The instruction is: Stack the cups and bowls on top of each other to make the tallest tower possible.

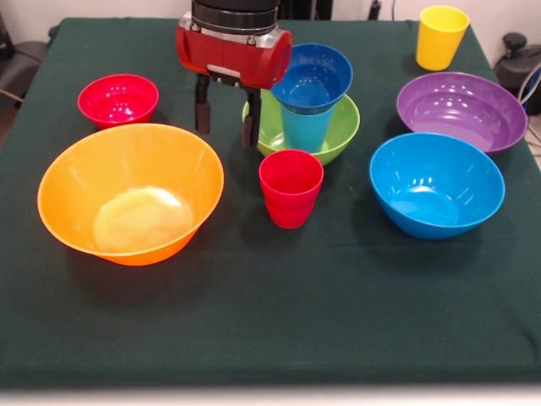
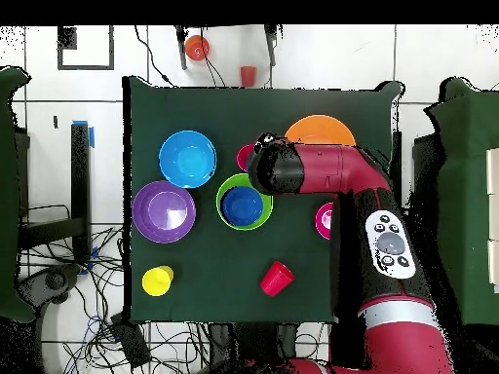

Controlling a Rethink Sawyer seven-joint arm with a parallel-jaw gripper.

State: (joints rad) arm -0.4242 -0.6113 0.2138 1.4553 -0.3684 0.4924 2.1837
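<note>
A short tower stands mid-table: a green bowl point(image 1: 341, 135) holds a light blue cup point(image 1: 305, 129), and a small dark blue bowl point(image 1: 313, 78) sits on that cup. From overhead the dark blue bowl point(image 2: 242, 205) shows inside the green bowl point(image 2: 227, 188). My gripper point(image 1: 226, 127) hangs open and empty just left of this stack, fingers pointing down. In front of the stack stands a red cup point(image 1: 291, 188). A second red cup point(image 2: 277, 278) lies tilted near the robot's side. At a far corner of the table is the yellow cup point(image 1: 441, 36).
The huge orange bowl point(image 1: 131, 193) and small red bowl point(image 1: 118, 99) sit left of the gripper. To the right are the purple bowl point(image 1: 461, 110) and medium blue bowl point(image 1: 435, 183). Dark green cloth point(image 1: 270, 313) covers the table. Small orange and red objects point(image 2: 197, 47) lie on the floor beyond it.
</note>
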